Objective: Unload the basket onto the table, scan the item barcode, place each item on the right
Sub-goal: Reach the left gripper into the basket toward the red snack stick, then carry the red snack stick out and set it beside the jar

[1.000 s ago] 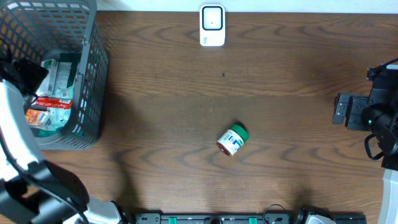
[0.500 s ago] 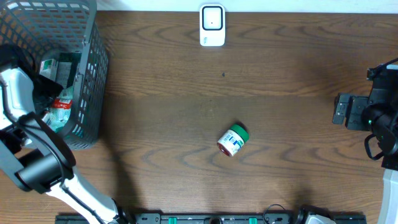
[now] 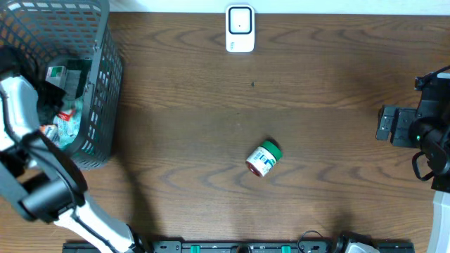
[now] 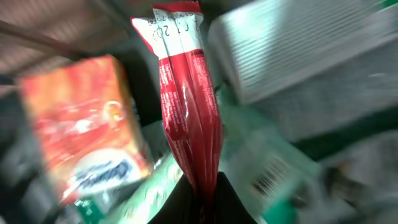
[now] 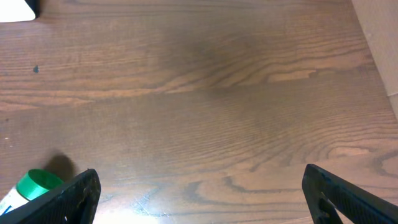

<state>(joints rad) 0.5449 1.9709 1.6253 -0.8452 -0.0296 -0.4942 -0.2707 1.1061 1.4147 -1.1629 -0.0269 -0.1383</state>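
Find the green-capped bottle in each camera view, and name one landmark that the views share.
Overhead: the bottle lies on its side just below the picture's middle.
Left wrist: not in it; this view shows a red packet.
Right wrist: the bottle is in the bottom left corner, partly cut off.
Shared landmark: the white scanner, top centre overhead, top left corner in the right wrist view.

Table [image 3: 211, 105]: dark brown, wavy wood grain.
Basket [image 3: 105, 84], 10 o'clock: grey open mesh.
Scanner [image 3: 240, 29], 12 o'clock: white, dark window.
Bottle [image 3: 264, 158], just off centre toward 5 o'clock: green cap, white label with blue print, reddish base.
Inside the basket: sachet [image 4: 186, 118] glossy red with a white printed top; box [image 4: 87, 130] orange-red; carton [image 4: 267, 174] green-white with black barcode stripes.
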